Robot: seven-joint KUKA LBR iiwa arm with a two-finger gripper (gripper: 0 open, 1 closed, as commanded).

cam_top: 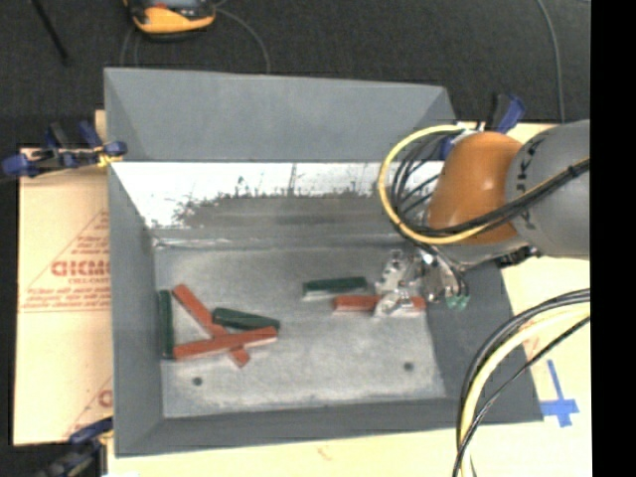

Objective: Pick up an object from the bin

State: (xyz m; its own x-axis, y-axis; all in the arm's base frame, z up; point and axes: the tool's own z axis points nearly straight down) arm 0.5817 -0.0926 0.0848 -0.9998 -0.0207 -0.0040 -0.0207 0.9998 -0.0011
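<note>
Pincer (pixel 400 294) hangs low at the right side of the bin (pixel 298 391), at the right end of a red stick (pixel 351 305) lying just beside a green stick (pixel 333 286); how far it is open cannot be told. More red and green sticks (pixel 214 332) lie crossed at the left

Right end of the red bar (pixel 350 304) is tucked under the gripper (pixel 399 294), so no telling where it stops. The orange cover (pixel 477 192) blocks the right wall of the bin (pixel 278 127), and the left-hand pile (pixel 224 336) of bars overlaps itself.
</note>
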